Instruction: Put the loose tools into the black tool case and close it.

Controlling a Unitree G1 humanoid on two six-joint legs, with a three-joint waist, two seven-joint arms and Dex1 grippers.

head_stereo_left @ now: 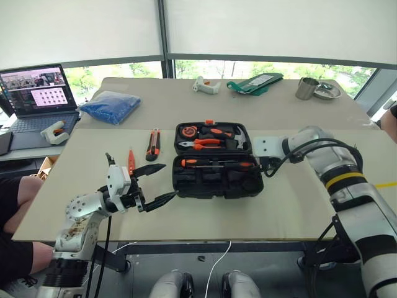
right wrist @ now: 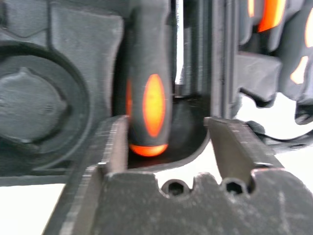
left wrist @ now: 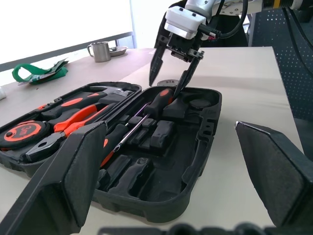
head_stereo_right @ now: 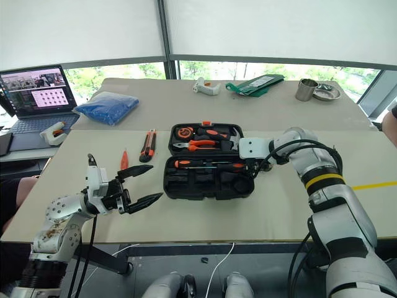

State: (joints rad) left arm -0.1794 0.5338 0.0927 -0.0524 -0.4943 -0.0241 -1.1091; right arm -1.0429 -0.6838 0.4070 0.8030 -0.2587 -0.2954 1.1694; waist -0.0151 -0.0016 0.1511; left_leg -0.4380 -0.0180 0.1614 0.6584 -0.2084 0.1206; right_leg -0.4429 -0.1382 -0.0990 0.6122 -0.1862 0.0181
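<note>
**Open case mid-bench, right pincer parted over a seated screwdriver**

Bench (head_stereo_left: 291,211) pale and broad, front edge nearest the robot, a second table butted against its far edge.

Black tool case (head_stereo_left: 216,181) lying open near the middle of the bench, hinge running side to side; far half packed with pliers, a tape measure and a hammer, near half mostly bare recesses.

Right gripper (left wrist: 172,73) angled down over the right end of the case's near half, fingers (left wrist: 156,63) parted, one finger against the side of the handle, the other well off it, nothing clamped.

Left gripper (head_stereo_left: 152,184) level above the bench toward the front-left corner, just left of the case, fingers wide apart and empty.

Screwdriver (head_stereo_left: 218,163) seated along the hinge side of the near half, orange-and-black handle end between the right fingers in the right wrist view.

Utility knife (head_stereo_left: 152,144) flat on the bench left of the case, toward the far edge, apart from it.

Tester screwdriver (head_stereo_left: 131,160) slim and orange, just left of the knife, nearer the left edge, beyond the left gripper
</note>
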